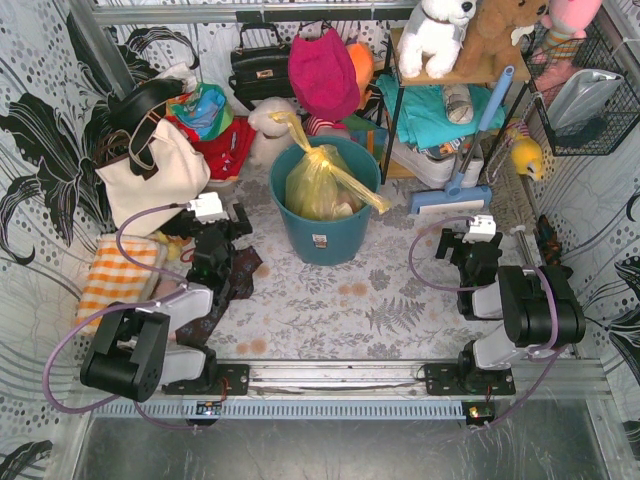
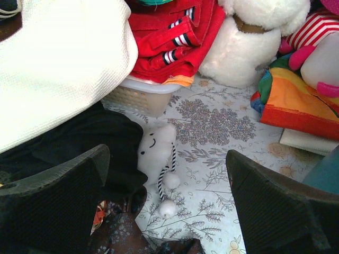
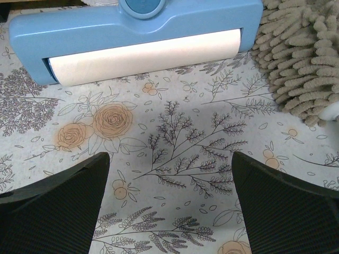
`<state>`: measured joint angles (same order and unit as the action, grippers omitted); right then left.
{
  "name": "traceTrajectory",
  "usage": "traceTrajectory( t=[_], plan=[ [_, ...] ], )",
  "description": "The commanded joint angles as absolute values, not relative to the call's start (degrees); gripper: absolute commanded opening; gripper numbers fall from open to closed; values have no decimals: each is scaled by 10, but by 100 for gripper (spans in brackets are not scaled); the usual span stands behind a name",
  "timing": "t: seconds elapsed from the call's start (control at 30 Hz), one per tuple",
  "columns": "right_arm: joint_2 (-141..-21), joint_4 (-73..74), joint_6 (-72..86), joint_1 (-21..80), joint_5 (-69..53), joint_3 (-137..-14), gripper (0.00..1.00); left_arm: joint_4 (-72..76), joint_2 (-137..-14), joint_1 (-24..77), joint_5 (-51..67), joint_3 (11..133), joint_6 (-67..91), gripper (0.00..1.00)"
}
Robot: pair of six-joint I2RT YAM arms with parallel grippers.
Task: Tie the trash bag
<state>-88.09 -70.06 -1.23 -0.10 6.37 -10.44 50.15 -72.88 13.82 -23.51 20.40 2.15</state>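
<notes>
The trash bag [image 1: 318,182] is thin yellow plastic and stands in a teal bucket [image 1: 326,230] at the middle back of the floral mat. Its top is gathered into loose tails, one sticking up to the left and one hanging over the rim to the right. Left of the bucket, my left gripper [image 1: 222,222] is raised and open, apart from the bag. In the left wrist view its fingers [image 2: 63,196] are spread wide, with nothing between them. My right gripper [image 1: 462,240] is open to the right of the bucket, over bare mat [image 3: 175,132]. The bag is outside both wrist views.
A cream tote [image 1: 150,170] and red clothes [image 2: 169,37] crowd the left arm, and a small white plush [image 2: 156,148] lies on the mat ahead. A blue mop head [image 3: 137,32] and a beige chenille pad [image 3: 302,58] lie ahead of the right gripper. A toy shelf [image 1: 470,70] stands behind.
</notes>
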Motion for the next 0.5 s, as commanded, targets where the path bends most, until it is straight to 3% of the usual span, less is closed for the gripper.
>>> traceTrajectory(
  t=[0.0, 0.13, 0.27, 0.47],
  plan=[
    [-879, -734, -18, -1, 58, -114, 97, 522, -720, 139, -259, 183, 11, 99],
    [-880, -737, -18, -1, 58, -114, 97, 589, -749, 134, -281, 150, 16, 98],
    [-880, -737, -19, -1, 58, -114, 97, 673, -807, 128, -237, 127, -2, 98],
    [-880, -737, -19, -1, 58, -114, 97, 677, -812, 73, -123, 118, 29, 98]
  ],
)
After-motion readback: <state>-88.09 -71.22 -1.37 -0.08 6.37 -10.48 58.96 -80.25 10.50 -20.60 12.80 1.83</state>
